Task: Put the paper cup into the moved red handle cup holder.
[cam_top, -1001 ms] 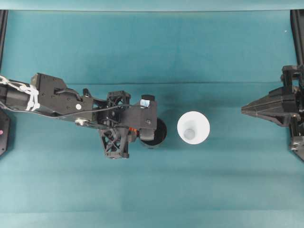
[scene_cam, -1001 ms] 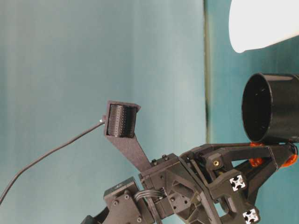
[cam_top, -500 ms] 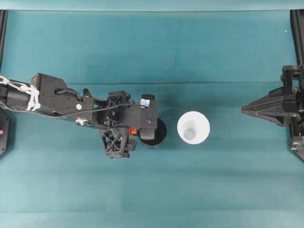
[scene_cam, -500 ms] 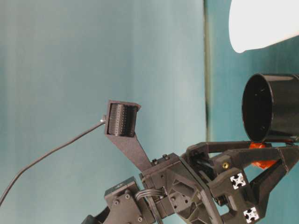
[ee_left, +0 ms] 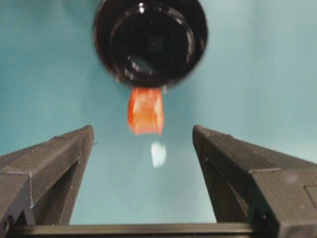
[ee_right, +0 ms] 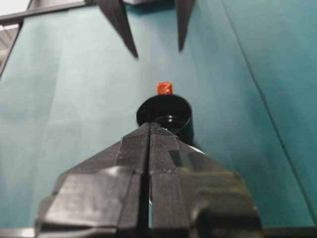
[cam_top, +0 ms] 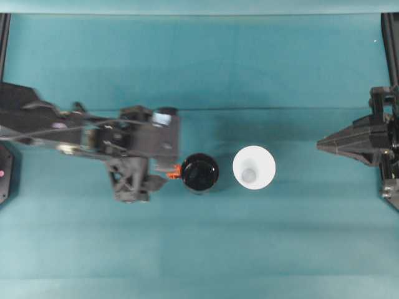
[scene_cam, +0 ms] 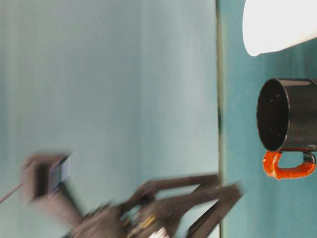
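A teal cloth (cam_top: 206, 68) covers the table before a teal wall (scene_cam: 109, 89).

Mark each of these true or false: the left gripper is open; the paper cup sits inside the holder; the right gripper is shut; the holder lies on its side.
1. The left gripper is open. True.
2. The paper cup sits inside the red handle cup holder. False: it stands beside the holder, apart from it.
3. The right gripper is shut. True.
4. The holder lies on its side. False: it stands upright, mouth up.
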`<state>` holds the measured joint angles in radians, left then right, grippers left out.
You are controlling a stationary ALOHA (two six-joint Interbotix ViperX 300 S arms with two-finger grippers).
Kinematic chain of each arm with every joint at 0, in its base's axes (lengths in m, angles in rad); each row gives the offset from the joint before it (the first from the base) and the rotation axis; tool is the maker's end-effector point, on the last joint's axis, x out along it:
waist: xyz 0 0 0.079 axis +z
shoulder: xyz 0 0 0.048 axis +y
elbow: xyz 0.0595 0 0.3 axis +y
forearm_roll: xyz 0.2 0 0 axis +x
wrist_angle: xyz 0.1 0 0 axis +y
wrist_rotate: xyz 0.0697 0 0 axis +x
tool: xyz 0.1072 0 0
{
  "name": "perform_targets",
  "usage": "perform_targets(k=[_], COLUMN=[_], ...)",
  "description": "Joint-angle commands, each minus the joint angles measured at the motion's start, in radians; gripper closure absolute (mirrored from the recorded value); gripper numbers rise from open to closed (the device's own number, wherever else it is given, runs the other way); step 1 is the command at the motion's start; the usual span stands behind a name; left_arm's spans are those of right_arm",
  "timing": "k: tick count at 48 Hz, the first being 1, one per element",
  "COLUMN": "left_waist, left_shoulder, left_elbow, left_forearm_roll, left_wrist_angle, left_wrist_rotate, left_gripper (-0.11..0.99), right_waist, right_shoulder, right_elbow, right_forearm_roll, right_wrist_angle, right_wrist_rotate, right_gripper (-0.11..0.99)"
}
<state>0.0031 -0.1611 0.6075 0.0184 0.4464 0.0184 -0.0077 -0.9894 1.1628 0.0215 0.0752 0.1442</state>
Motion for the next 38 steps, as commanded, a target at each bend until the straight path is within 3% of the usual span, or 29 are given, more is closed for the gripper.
perform_targets(k=[1,7,14,17,31,38], left_waist=[-0.006,-0.011,-0.014,-0.014,-0.014,-0.014], left_shoulder=[-0.081,-0.153,-0.218,-0.233,-0.267,-0.276], left_elbow=[0.025,0.078,0.117,0.126,0.15,0.155], left_forearm_roll=[0.002,0.002,0.003,0.002,0.002,0.003], left_wrist_angle=[-0.003,-0.003,-0.003,-0.003,-0.003,-0.003], left_wrist_rotate=[0.0,-0.005,-0.006,-0.006,-0.006,-0.006], left_gripper=[-0.02,-0.01,-0.01,-0.01,-0.01,-0.01], right_waist=[-0.003,-0.021,-0.055,-0.063,-0.063,-0.064], right_shoulder=[0.008,0.017,0.043,0.063,0.178,0.244], right_elbow=[-0.02,-0.021,-0.034,-0.044,-0.143,-0.201], right_forearm_roll=[0.003,0.021,0.018,0.015,0.017,0.021], right_wrist_angle=[0.008,0.044,0.087,0.104,0.206,0.31], right_wrist_rotate=[0.011,0.048,0.12,0.123,0.127,0.132], right_gripper=[0.98,0.98,0.98,0.99,0.95,0.78])
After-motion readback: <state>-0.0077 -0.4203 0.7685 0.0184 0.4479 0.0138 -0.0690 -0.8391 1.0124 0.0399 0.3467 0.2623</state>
